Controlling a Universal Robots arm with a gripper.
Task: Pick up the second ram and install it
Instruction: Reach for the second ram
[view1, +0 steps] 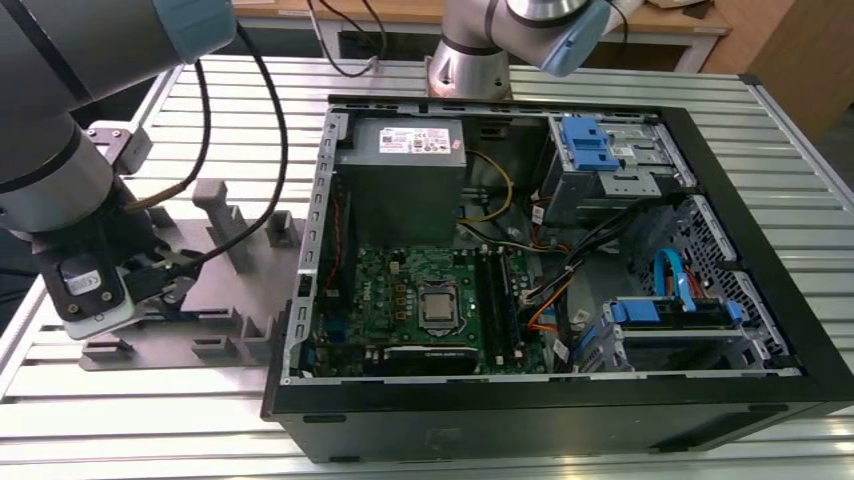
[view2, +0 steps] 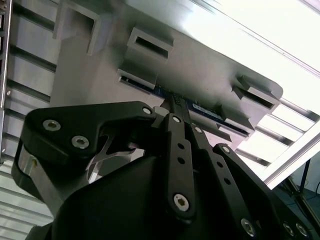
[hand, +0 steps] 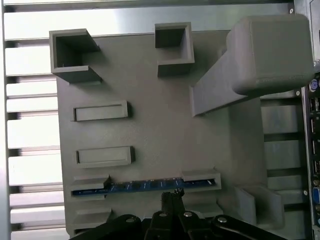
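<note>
Just beside pincer (hand: 172, 194), second ram (hand: 142, 186)

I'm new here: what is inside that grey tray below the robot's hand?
A blue memory stick stands on edge between two holder blocks; the hand hides its middle.

Your arm (view1: 60, 190) hangs low over the grey tray (view1: 200, 235) at the exterior view's left, on the slatted table (view1: 134, 420). Just beside the tray, the open case (view1: 534, 430) lies on its side with the motherboard (view1: 400, 290) facing up. The power supply (view1: 400, 180) adjoins the board, with blue brackets (view1: 587, 145) toward the exterior view's right.
</note>
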